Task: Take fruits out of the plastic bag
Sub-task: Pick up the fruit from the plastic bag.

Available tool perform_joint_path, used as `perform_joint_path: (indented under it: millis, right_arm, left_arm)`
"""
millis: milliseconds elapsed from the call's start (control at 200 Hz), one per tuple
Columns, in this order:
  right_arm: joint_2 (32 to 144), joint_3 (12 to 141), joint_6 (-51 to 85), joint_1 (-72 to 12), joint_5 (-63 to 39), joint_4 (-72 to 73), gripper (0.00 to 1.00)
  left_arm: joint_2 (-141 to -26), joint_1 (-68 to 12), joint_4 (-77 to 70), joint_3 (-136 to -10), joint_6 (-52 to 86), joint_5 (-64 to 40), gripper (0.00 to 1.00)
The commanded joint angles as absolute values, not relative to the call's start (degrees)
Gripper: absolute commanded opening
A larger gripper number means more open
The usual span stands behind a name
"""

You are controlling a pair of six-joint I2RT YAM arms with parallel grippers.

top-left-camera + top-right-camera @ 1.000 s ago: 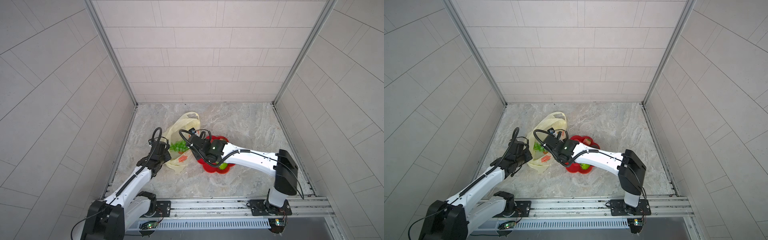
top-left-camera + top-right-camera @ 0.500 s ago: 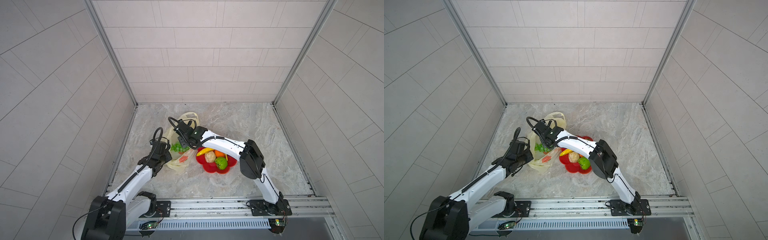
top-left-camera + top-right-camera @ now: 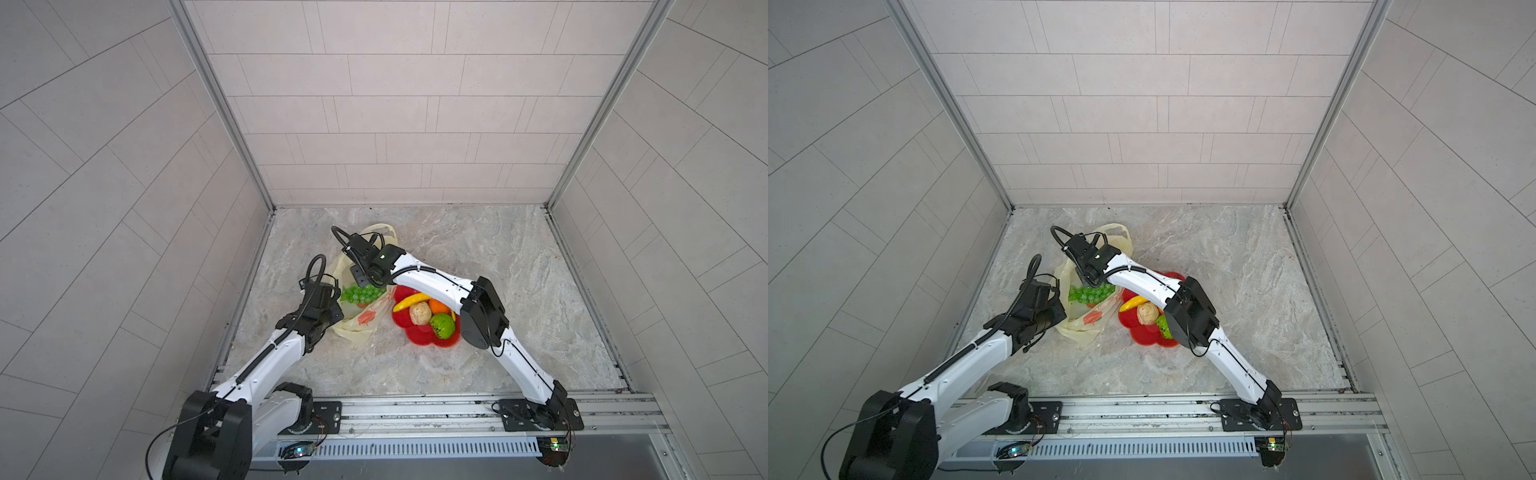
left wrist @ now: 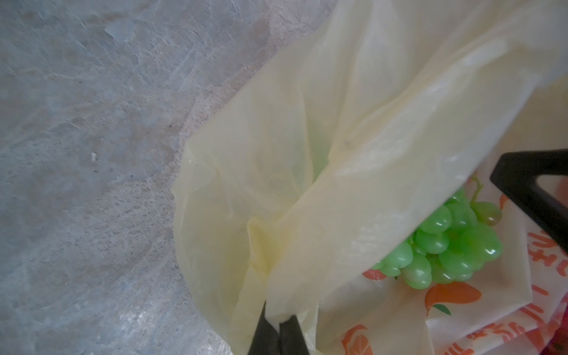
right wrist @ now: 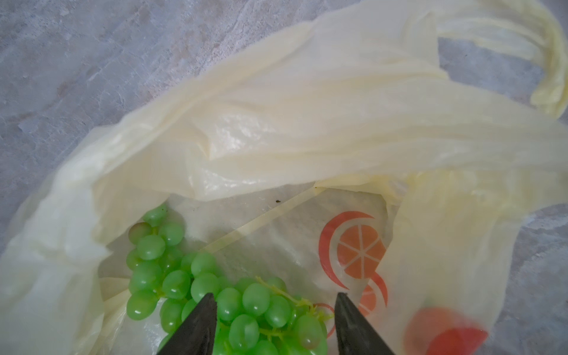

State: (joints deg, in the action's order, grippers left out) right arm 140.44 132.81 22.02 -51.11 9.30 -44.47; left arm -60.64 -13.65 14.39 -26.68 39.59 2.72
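Observation:
The pale-yellow plastic bag point(image 3: 360, 322) point(image 3: 1080, 328) lies on the marble floor with its mouth held open. My left gripper point(image 4: 279, 324) is shut on a fold of the bag's rim point(image 4: 307, 246). A green grape bunch point(image 3: 361, 294) point(image 3: 1090, 294) point(image 4: 455, 246) point(image 5: 172, 282) rests inside. My right gripper point(image 5: 273, 299) point(image 3: 360, 279) hangs open just above the grapes, one finger on each side, not touching them. The banana point(image 3: 411, 300), a beige piece point(image 3: 419, 312), the orange point(image 3: 438, 306) and the green apple point(image 3: 441, 325) lie outside the bag.
Those fruits lie in a red flower-shaped dish point(image 3: 424, 338) point(image 3: 1142, 336) right of the bag, partly under my right forearm. A bag handle point(image 3: 384, 232) point(image 5: 550, 61) loops toward the back wall. Something red point(image 5: 445, 332) shows blurred through the bag wall.
My right gripper has swung from over the red dish to the bag's mouth and now hangs above the grapes. The left gripper has kept its hold on the bag.

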Motion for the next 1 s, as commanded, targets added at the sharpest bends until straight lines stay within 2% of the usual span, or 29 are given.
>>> perform_joint_path:
  millis: [0, 210, 605, 996]
  right_arm:
    - [142.83, 135.66, 20.9, -51.03, 9.65, -47.66, 0.59]
    - [146.0, 138.19, 20.59, -50.45, 10.66, -48.25, 0.53]
    - [147.23, 138.78, 20.35, -50.21, 16.38, -50.32, 0.33]
    - [147.24, 137.8, 21.82, -50.19, 16.7, -51.14, 0.2]
  left_arm:
    - [-61.07, -13.89, 14.94, -27.25, 39.7, 3.79, 0.0]
    - [-61.26, -13.89, 14.85, -27.29, 39.73, 3.96, 0.0]
    - [-61.08, -13.78, 15.38, -27.53, 39.47, 4.48, 0.0]
    - [-60.9, -13.83, 16.07, -27.77, 39.39, 5.0, 0.0]
